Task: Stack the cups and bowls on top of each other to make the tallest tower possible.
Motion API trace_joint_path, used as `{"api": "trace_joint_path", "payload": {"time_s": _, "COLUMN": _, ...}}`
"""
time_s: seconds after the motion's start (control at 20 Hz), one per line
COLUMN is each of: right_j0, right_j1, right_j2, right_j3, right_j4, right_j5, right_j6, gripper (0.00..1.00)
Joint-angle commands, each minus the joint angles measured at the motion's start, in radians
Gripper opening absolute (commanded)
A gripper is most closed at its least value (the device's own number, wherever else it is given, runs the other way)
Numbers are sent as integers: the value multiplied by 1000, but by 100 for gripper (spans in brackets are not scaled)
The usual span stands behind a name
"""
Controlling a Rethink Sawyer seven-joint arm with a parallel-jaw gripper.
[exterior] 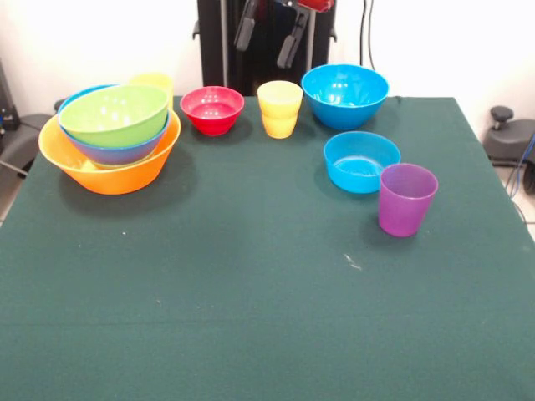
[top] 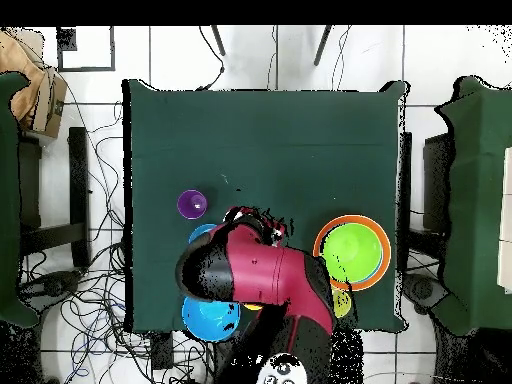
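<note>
— Any writing on the pieces?
— None I can read. My claw point(exterior: 269, 38) hangs spread and empty above the worktop point(exterior: 251, 276).
— The tower point(exterior: 113, 138)?
— Lime green bowl point(exterior: 114, 114) in blue, in orange. Only the front shows the red bowl point(exterior: 212, 109) and yellow cup point(exterior: 279, 109); overhead my arm point(top: 265, 275) covers them. The purple cup point(top: 192, 204) stands apart.

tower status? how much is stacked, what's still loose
Done: a lime green plastic bowl sits in a large blue bowl, nested in the huge orange-yellow bowl.

In hand: nothing seems held; the gripper hangs high over the middle of the table.

Left: the small red bowl, yellow plastic cup, second large blue bowl, shallow blue bowl and translucent purple cup stand apart.
</note>
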Motion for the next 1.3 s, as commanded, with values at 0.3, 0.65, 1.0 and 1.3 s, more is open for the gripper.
{"api": "trace_joint_path", "payload": {"time_s": 0.3, "right_j0": 70, "right_j1": 159, "right_j2": -43, "right_j3": -81, "right_j4": 34, "right_j5": 107, "right_j6": 171, "gripper": 100}}
{"api": "trace_joint_path", "payload": {"time_s": 0.65, "right_j0": 126, "right_j1": 198, "right_j2": -76, "right_j3": -89, "right_j4": 76, "right_j5": 105, "right_j6": 200, "gripper": 100}}
{"api": "trace_joint_path", "payload": {"time_s": 1.0, "right_j0": 161, "right_j1": 230, "right_j2": -106, "right_j3": -85, "right_j4": 109, "right_j5": 75, "right_j6": 214, "gripper": 100}}
{"api": "trace_joint_path", "payload": {"time_s": 1.3, "right_j0": 135, "right_j1": 161, "right_j2": -90, "right_j3": 5, "right_j4": 120, "right_j5": 45, "right_j6": 166, "gripper": 100}}
